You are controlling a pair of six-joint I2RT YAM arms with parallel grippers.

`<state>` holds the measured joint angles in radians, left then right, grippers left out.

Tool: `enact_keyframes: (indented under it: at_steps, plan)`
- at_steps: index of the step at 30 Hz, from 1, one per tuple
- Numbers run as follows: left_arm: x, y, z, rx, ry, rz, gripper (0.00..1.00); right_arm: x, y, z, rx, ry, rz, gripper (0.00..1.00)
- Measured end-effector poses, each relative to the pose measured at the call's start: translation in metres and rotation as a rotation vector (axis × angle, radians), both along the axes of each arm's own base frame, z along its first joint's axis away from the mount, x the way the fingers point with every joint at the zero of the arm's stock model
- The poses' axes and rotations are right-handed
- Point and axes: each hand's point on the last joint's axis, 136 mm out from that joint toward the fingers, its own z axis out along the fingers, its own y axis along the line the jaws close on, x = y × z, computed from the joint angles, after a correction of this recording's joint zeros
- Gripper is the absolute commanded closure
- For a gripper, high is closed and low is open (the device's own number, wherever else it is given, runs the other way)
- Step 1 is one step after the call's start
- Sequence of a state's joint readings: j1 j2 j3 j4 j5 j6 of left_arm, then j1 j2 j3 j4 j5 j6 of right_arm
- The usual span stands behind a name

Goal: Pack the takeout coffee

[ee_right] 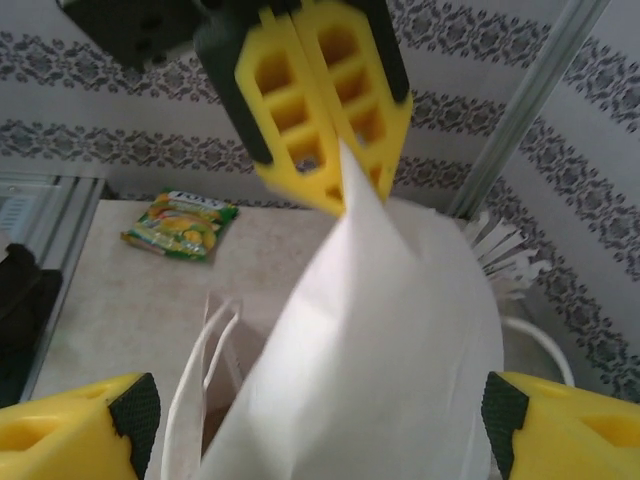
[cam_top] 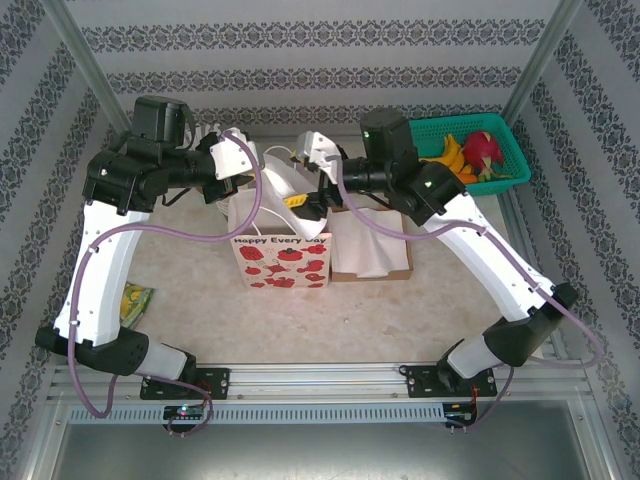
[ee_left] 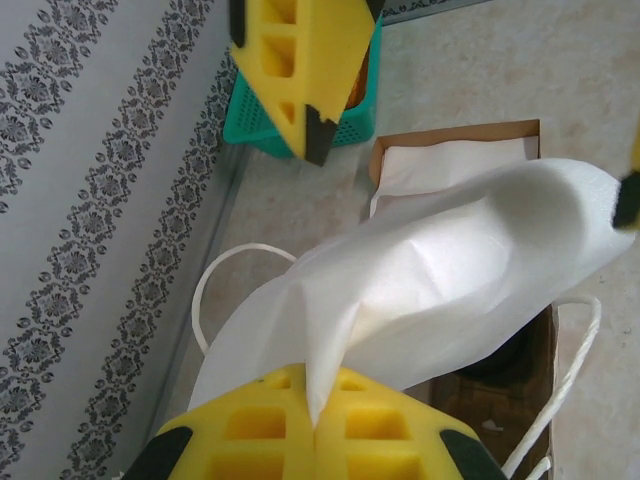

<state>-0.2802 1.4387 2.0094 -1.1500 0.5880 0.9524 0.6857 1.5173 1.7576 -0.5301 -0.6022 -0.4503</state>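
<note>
**White tissue sheet [ee_left: 450,270] held over gift bag: coffee packing, stage uncertain**

Item: paper gift bag [cam_top: 283,265], printed with red motifs, string handles, standing about mid-bench [cam_top: 200,320] with its mouth open.

Left hand [ee_left: 318,400]: fingers pressed together, pinching one corner of the tissue sheet. The sheet is drawn up into a peak above the bag mouth.

Right hand [ee_right: 318,410]: fingers spread wide to either side of the sheet, gripping nothing.

Takeout coffee: not plainly identifiable. A dark rounded shape [ee_left: 492,368] lies inside the bag, partly under the tissue. It may be the black lid, but that cannot be told for certain.

Other stock: cardboard box [cam_top: 375,277] lined with white paper, touching or just beside the bag on the side toward the right edge. Green basket [cam_top: 505,135] of fruit at the far right corner. Snack packet [cam_top: 135,300] near the left edge.

Progress (judged): if the dark shape is the cup, the coffee is already bagged and the work is at the dressing stage. What is left would be lowering or tucking the tissue into the bag mouth and letting go. If it is not the cup, placing the coffee in the bag is yet to be done.
</note>
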Motion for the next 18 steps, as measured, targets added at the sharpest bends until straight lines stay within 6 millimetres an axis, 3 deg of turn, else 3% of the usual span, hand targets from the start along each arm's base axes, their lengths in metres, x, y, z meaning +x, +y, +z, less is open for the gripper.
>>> enact_keyframes:
  at_steps: [3,5,9,12,13,16,18]
  plan:
    - [0.0,0.001,0.0,-0.001,0.004,0.008,1.0,0.004,0.015,-0.002,-0.008,-0.016,-0.023,0.17]
    - [0.001,0.001,0.001,0.0,0.003,0.01,1.0,0.014,0.019,-0.012,-0.032,-0.018,-0.052,0.28]
    - [0.0,0.004,0.001,0.012,0.007,0.023,0.99,0.037,0.021,-0.036,-0.089,0.002,-0.112,0.72]
    - [-0.004,0.006,-0.001,0.024,0.019,0.022,0.86,0.043,0.019,-0.048,-0.108,0.032,-0.108,0.91]
    - [-0.006,0.006,-0.003,0.032,0.025,0.016,0.76,0.043,0.019,-0.049,-0.105,0.039,-0.094,0.95]
    - [-0.012,0.006,-0.008,0.039,0.05,-0.002,0.45,0.038,0.017,-0.046,-0.085,0.051,-0.04,1.0]
    - [-0.014,0.007,-0.01,0.042,0.06,-0.005,0.38,0.035,0.016,-0.044,-0.068,0.063,-0.002,1.0]
